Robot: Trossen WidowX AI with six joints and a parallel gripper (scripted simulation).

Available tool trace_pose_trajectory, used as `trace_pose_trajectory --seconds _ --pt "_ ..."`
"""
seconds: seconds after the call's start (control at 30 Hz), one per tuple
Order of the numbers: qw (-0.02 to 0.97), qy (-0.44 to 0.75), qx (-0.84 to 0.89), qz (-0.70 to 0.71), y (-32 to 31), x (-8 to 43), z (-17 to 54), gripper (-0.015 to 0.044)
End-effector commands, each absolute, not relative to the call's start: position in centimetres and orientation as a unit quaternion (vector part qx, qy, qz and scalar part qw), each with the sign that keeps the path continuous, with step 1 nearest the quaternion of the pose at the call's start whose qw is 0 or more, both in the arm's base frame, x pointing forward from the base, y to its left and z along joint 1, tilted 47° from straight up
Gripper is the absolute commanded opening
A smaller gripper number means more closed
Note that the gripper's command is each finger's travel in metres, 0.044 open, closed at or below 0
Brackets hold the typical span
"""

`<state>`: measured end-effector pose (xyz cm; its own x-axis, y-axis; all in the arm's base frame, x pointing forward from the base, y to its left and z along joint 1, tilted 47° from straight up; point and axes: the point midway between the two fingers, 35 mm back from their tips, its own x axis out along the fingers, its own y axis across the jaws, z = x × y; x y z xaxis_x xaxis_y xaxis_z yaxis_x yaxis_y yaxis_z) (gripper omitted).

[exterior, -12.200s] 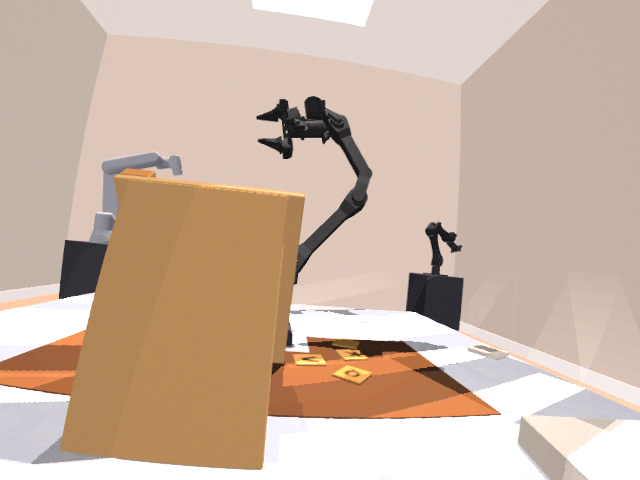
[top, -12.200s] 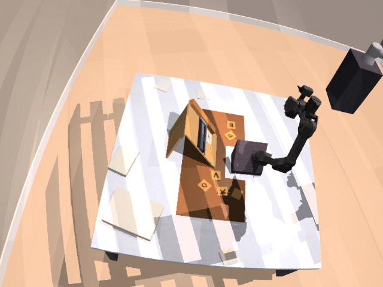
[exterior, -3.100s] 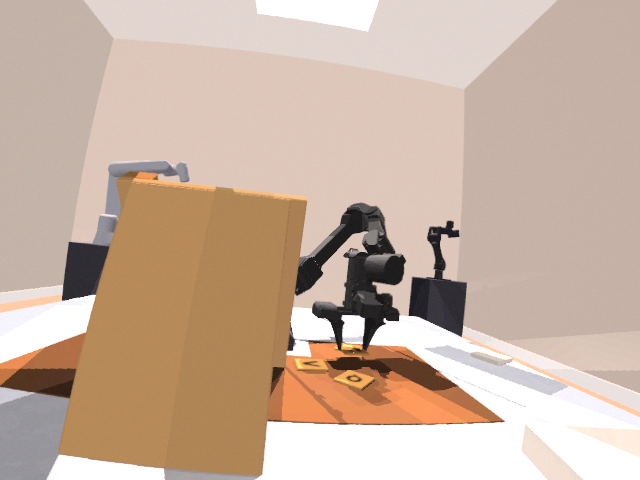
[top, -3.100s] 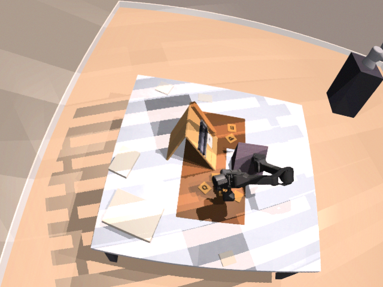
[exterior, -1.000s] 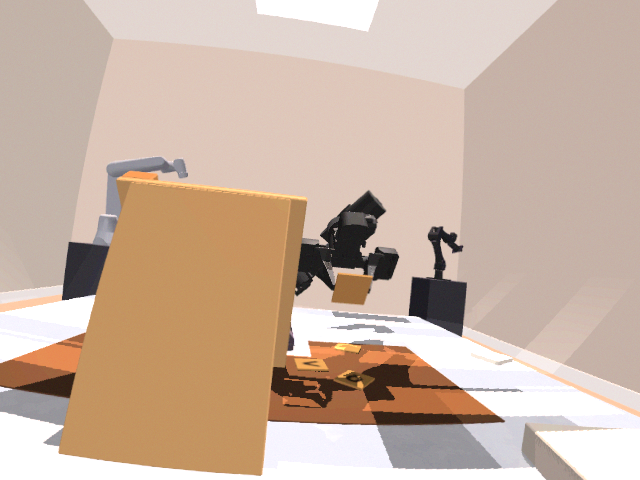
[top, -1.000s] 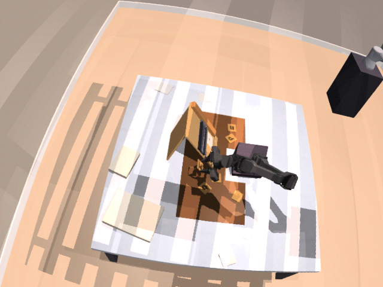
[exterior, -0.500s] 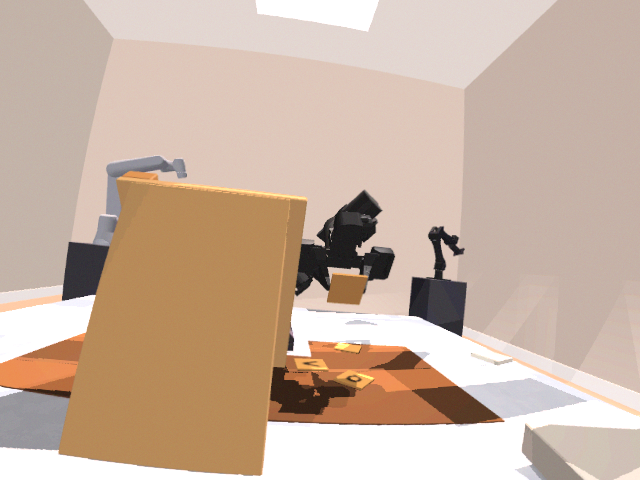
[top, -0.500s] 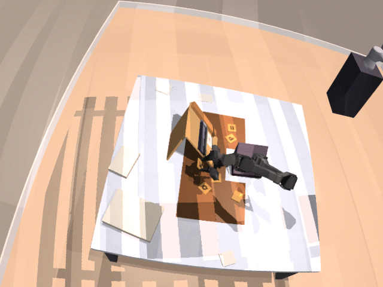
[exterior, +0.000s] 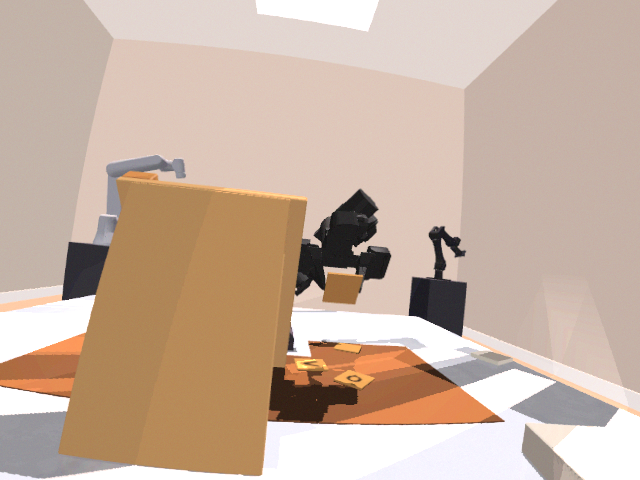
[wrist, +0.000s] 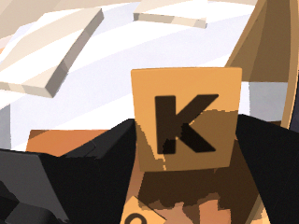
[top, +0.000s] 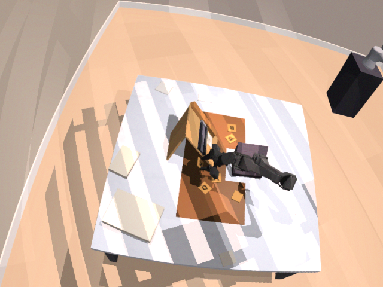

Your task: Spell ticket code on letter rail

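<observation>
My gripper (top: 207, 162) is shut on an orange letter tile marked K (wrist: 186, 119) and holds it upright in the air above the orange mat (top: 213, 197). From the exterior view the K tile (exterior: 342, 287) shows its blank back, just right of the slanted wooden board (exterior: 191, 325). The board (top: 185, 130) carries a dark letter rail (top: 202, 137) on its face, and my gripper hangs near the rail's lower end. Other tiles lie loose on the mat (top: 231, 127) (top: 230, 137) (top: 236, 195). I cannot read the ticket.
Cream slabs lie on the white counter at the left (top: 125, 160), front left (top: 133, 213), far edge (top: 164, 87) and front (top: 227, 258). The arm's purple base block (top: 249, 154) stands right of the mat. A black pedestal (top: 352, 83) stands off the counter.
</observation>
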<state>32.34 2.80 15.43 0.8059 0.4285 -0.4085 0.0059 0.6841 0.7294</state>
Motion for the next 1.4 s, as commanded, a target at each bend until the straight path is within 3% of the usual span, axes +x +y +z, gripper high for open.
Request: trace_pose_trajectory --seconds 0.0,1.37 --pt "0.872 0.287 0.376 0.123 2.7 32.4 15.2 0.0" --pt "0.873 0.287 0.376 0.123 1.2 32.4 13.7 0.0"
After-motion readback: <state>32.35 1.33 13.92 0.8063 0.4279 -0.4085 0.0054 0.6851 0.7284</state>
